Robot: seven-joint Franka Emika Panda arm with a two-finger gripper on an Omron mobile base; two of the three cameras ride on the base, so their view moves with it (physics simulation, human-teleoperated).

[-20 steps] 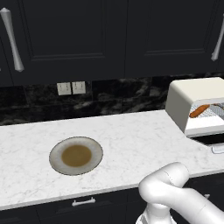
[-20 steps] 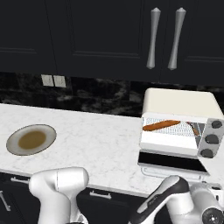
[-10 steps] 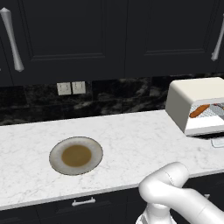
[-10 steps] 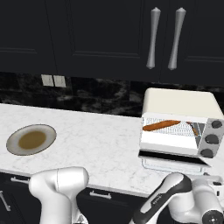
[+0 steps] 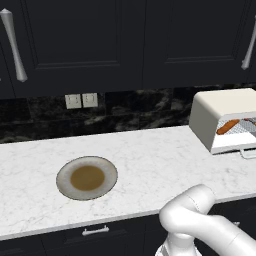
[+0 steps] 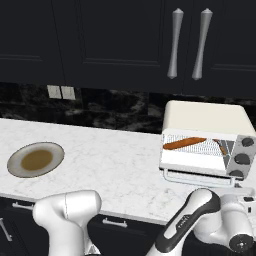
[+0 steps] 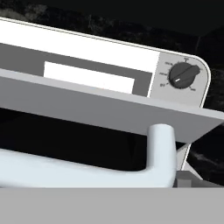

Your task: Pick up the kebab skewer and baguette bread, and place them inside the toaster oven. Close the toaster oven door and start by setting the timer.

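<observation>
The cream-white toaster oven point(image 6: 206, 116) stands at the counter's right end, also as toaster oven point(image 5: 224, 107). The orange-brown baguette bread point(image 6: 184, 143) lies on its wire rack, also as baguette bread point(image 5: 228, 126). To its right in the cavity lies the thin reddish kebab skewer point(image 6: 221, 146). The toaster oven door point(image 6: 199, 163) is tilted partway up, with its silver handle point(image 6: 198, 178) along the front edge. My gripper point(image 6: 241, 192) sits just under the door's right front corner. The hand view looks up at the door's underside, its handle point(image 7: 161, 148) and a timer knob point(image 7: 180, 75). My fingertips are hidden.
A round plate point(image 5: 87, 177) with a brown centre rests on the white marble counter point(image 5: 150, 160) to the left. Two wall sockets point(image 5: 81, 100) sit on the dark backsplash. Dark cabinets with long silver handles point(image 6: 188, 44) hang above. More knobs point(image 6: 242, 159) line the oven's right side.
The oven door has swung up from lying flat to a partly raised tilt. My hand has risen slightly beneath its right front corner.
</observation>
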